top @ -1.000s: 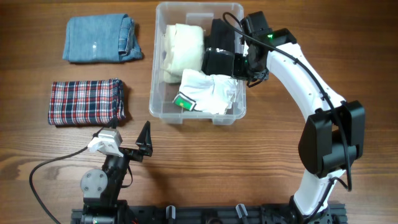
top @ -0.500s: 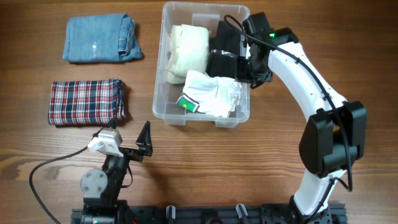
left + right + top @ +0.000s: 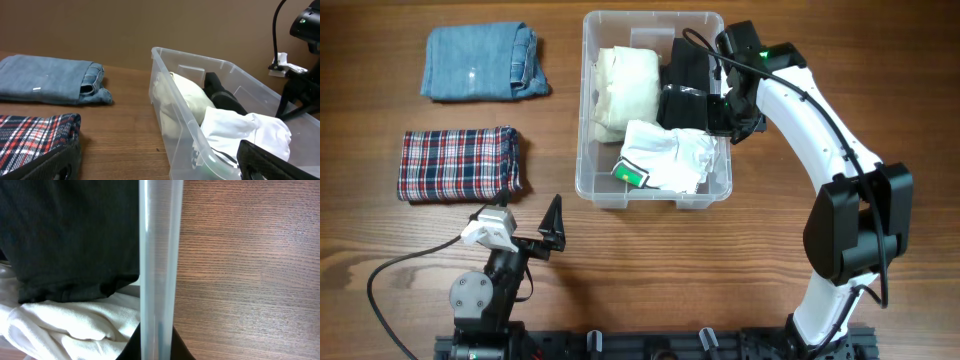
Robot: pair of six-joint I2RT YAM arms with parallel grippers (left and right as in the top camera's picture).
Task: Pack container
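The clear rectangular plastic container [image 3: 587, 120] sits on the surface [image 3: 650, 270] right of the red plaid folded cloth [image 3: 458, 163]. The right tool [image 3: 725, 108] pinches its right wall. Drag low and level so it cannot tip. The left tool [image 3: 525, 232], just below the cloth, gapes empty.

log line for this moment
right gripper: shut on clear rectangular plastic bin; left gripper: open; inside: cream garment, black garment, white garment; outside: blue jeans, plaid cloth

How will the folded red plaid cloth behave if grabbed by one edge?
It is soft, layered fabric, so the folded red plaid cloth will likely droop and partly unfold. Lying flat, it shouldn't roll, and it probably weighs little for its bulk.
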